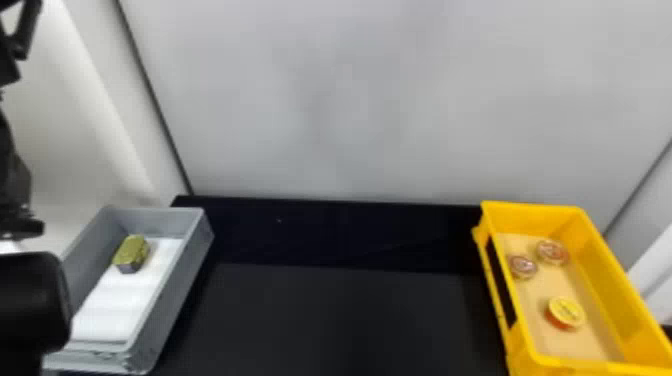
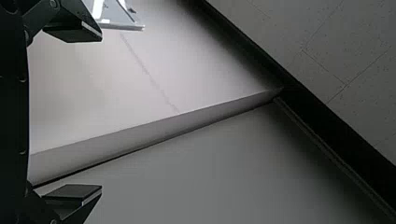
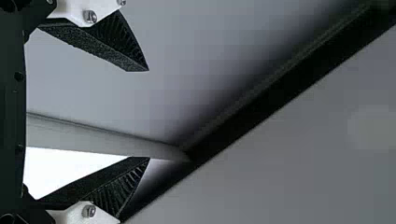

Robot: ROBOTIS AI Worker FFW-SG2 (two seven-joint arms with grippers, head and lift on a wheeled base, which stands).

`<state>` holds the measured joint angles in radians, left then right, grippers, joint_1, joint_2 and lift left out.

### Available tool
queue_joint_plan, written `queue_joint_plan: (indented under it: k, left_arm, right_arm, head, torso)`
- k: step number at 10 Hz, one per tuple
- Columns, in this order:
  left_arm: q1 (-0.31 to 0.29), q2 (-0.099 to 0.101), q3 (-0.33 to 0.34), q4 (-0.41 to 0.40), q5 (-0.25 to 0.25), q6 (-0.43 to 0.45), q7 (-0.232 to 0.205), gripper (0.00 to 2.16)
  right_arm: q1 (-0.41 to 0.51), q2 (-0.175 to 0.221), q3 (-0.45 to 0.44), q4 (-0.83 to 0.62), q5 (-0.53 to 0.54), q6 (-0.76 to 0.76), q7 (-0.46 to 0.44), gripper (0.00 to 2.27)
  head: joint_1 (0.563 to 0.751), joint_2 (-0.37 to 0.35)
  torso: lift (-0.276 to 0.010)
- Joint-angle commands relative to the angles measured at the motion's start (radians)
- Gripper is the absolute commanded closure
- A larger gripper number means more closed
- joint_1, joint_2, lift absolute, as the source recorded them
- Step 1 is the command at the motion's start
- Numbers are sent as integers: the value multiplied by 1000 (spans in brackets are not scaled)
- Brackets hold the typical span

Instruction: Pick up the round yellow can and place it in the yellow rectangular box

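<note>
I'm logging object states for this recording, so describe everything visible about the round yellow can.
The round yellow can is squat, with a yellow top carrying small dark marks and an orange-red side. Its material can't be told for sure. It sits flat, top up, on the tan bottom inside the yellow rectangular box, nearer the robot than the two reddish round tins and apart from them. No gripper touches it.

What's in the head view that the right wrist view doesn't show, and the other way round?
Head view: the round yellow can and two other round cans in the yellow box, a gray bin with a greenish block, and part of the left arm. Right wrist view: the right end effector, fingers apart. Both: pale gray wall panels.
</note>
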<state>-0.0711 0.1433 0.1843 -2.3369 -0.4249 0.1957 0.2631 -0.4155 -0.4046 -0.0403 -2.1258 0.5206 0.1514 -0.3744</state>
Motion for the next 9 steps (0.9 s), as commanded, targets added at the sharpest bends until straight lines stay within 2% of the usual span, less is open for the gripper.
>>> queue_joint_plan:
  k: [1, 6, 7, 8, 9]
  left_arm:
    - [8, 4, 15, -7, 0, 1, 1, 131]
    - [10, 4, 20, -4, -2, 4, 4, 130]
    - [5, 10, 26, -5, -3, 5, 2, 130]
    - [-18, 52, 31, -5, -3, 13, 2, 130]
    - [-32, 79, 24, -7, -3, 22, 5, 130]
  right_arm:
    - [-66, -105, 51, -77, 89, -16, 23, 116]
    - [-78, -106, 59, -97, 110, -55, 35, 116]
    - [-78, -106, 48, -98, 110, -53, 32, 116]
    - [-77, -105, 22, -111, 99, -53, 22, 119]
    - [-69, -103, 11, -117, 86, -55, 19, 119]
  head:
    - [663, 54]
    - [663, 54]
    - [663, 54]
    - [663, 54]
    - [663, 54]
  torso:
    - [-10]
    - [-10]
    - [-10]
    - [-10]
    - [-10]
